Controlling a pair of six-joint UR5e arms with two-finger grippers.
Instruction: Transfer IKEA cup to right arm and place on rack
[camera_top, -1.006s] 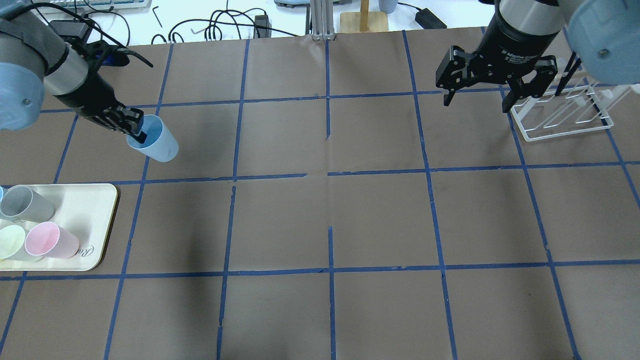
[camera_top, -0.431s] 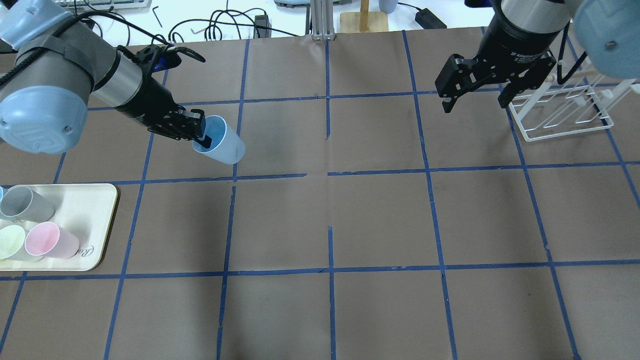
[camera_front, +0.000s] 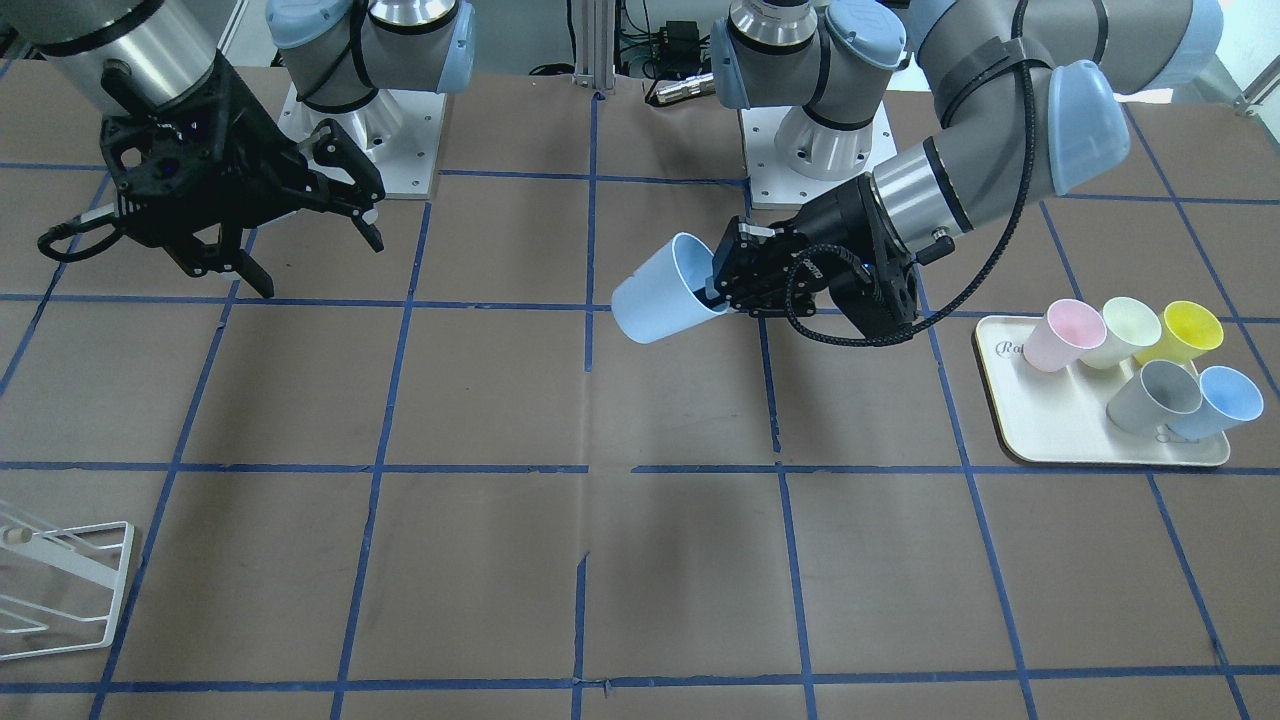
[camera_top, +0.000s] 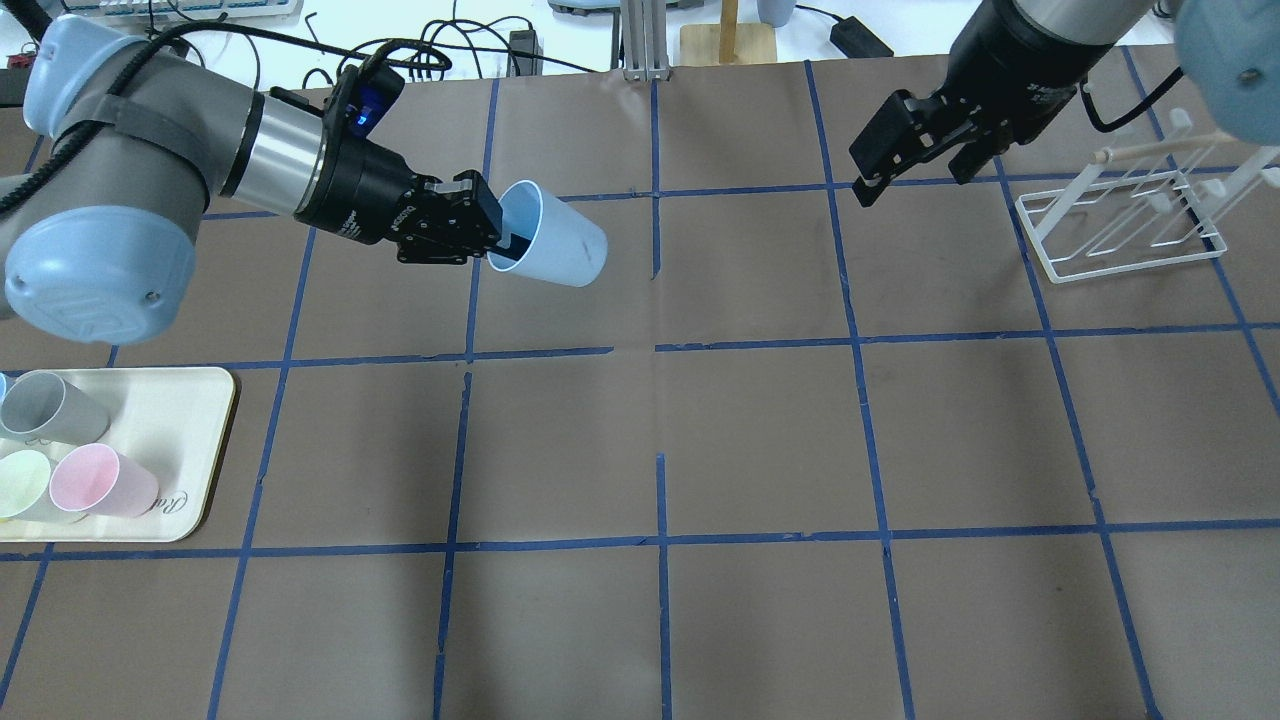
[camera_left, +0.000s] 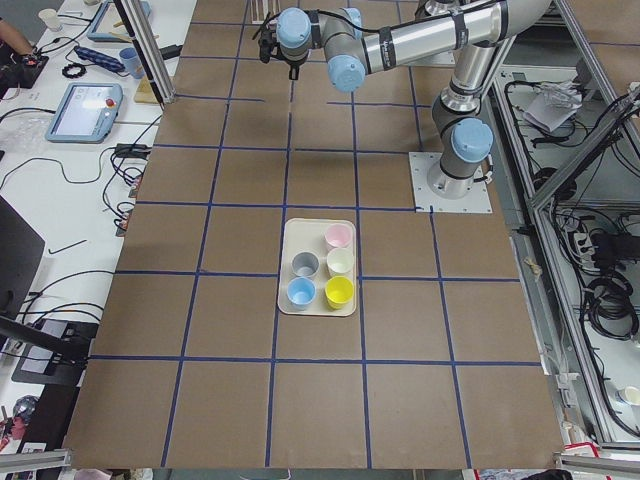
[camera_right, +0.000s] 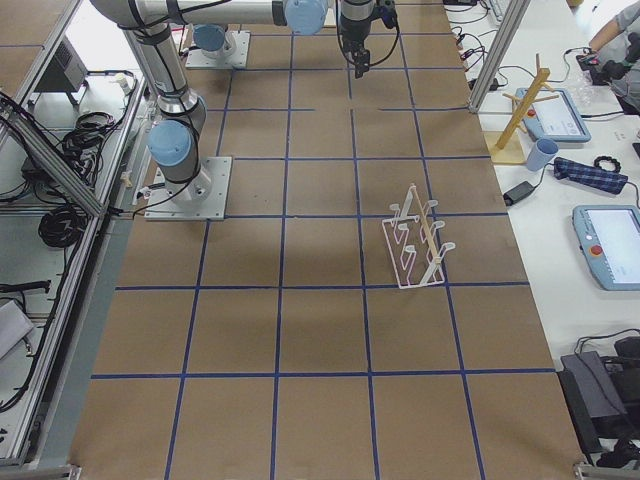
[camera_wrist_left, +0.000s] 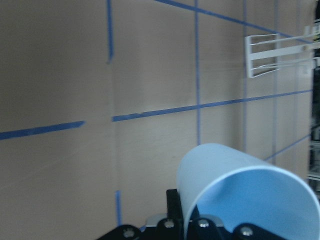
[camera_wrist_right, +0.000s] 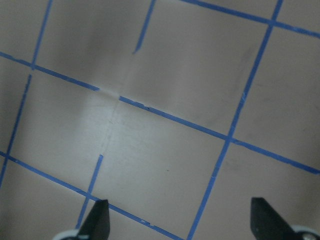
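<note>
Now IKEA cup (camera_top: 555, 245) nearer centre, tipped sideways

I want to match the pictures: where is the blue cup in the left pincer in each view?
Front-facing: cup just above centre.
Overhead: upper part, left of centre.
Exterior left: too small to tell.
Exterior right: not seen.
Left wrist: bottom right, large.
Right wrist: not in it.
Shared landmark: white rack, in front-facing, overhead, exterior right, left wrist.

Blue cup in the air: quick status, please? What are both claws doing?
Left claw shut on blue cup rim, cup tilted, off the table. Right claw open, empty, near the rack. Nothing seen between the claws.
</note>
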